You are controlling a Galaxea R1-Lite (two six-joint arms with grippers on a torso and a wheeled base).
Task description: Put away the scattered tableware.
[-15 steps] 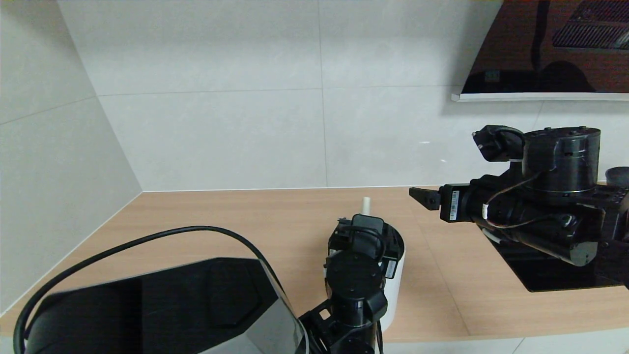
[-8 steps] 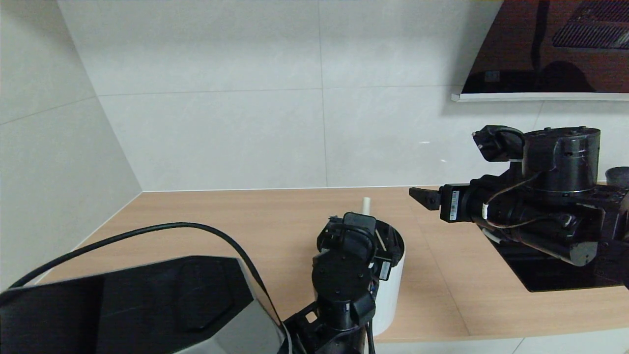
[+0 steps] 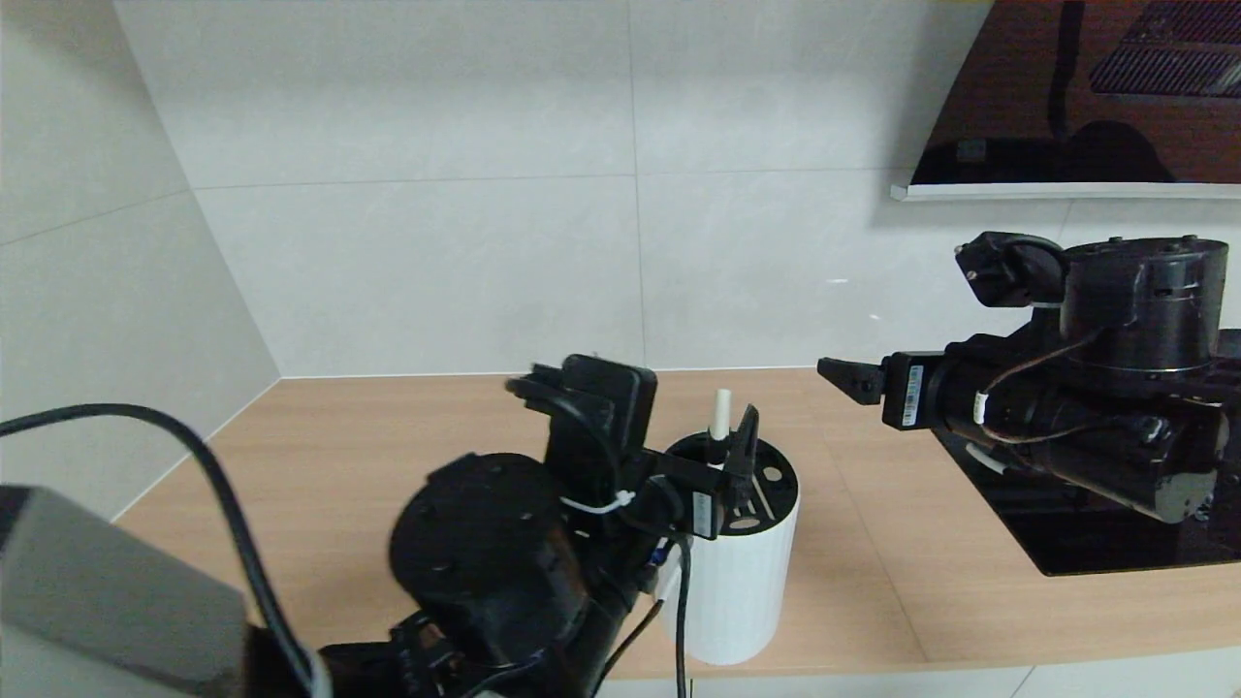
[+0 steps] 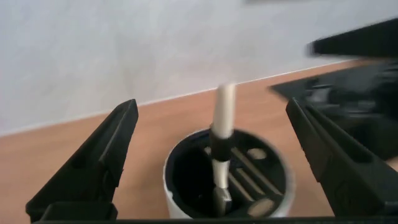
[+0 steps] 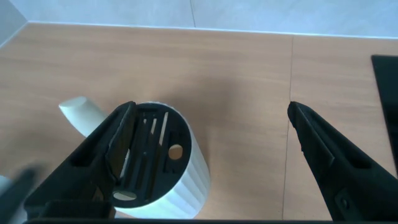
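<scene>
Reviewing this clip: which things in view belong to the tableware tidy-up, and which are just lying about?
Part of the job: white utensil holder; white-handled utensil standing in it; left gripper, fingers open, by the holder's top; right gripper, fingers open, above the counter.
Just there: black cooktop; range hood; wooden counter.

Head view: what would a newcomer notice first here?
A white cylindrical utensil holder with a black slotted top stands near the front edge of the light wooden counter, with a white-handled utensil upright in it. The left claw hangs open at the holder's top, and that handle is seen between its fingers in the left wrist view. The right claw, also open, hovers to the holder's right, near the black glass cooktop.
</scene>
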